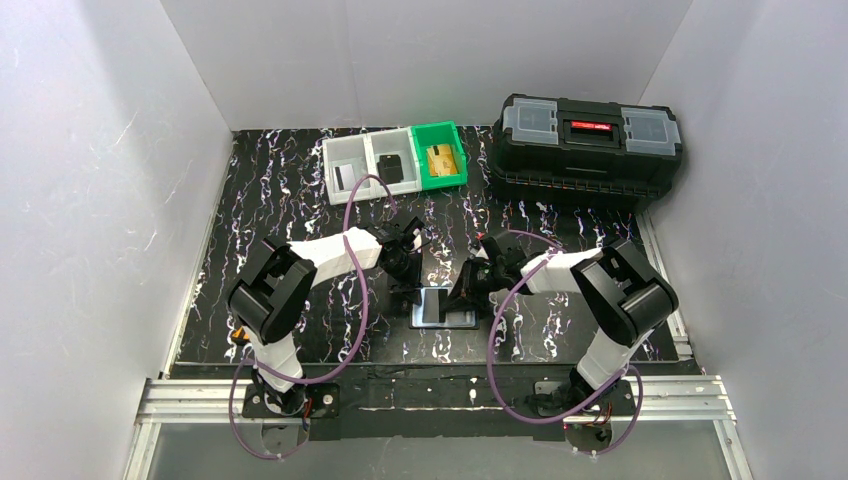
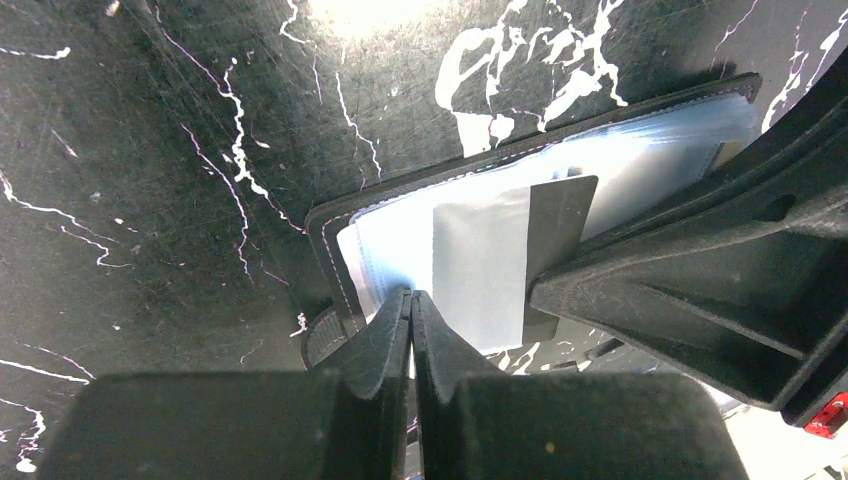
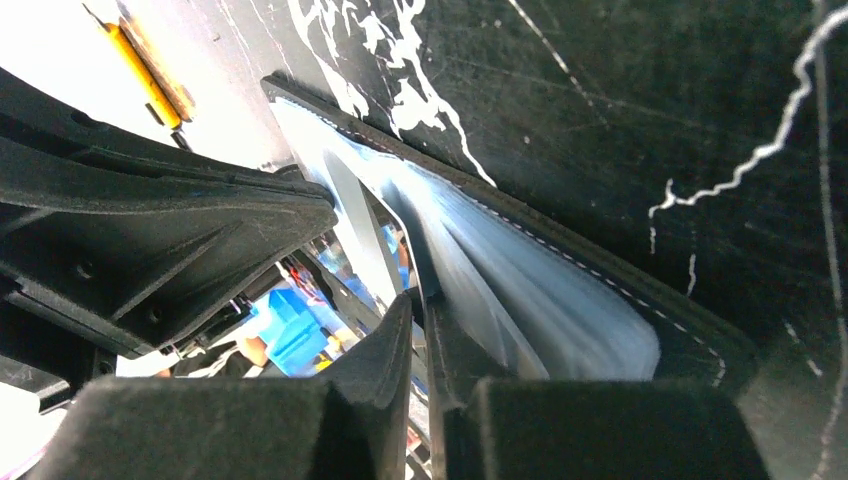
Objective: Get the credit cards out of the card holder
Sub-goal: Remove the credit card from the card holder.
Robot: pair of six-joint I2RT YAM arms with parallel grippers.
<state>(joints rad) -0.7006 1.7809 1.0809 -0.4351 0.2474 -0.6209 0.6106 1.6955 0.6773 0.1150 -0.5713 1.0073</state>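
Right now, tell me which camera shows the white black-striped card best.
Left wrist: the white black-striped card faces the lens, sticking out of the card holder. The right wrist sees it nearly edge-on; from the top it is too small to make out.

We see a black, white-veined table [image 1: 280,200] carrying the open card holder [image 1: 445,308] near its front middle, two grey bins [image 1: 350,142] and a green bin [image 1: 437,128] at the back, seemingly touching, and a black toolbox [image 1: 590,150] back right
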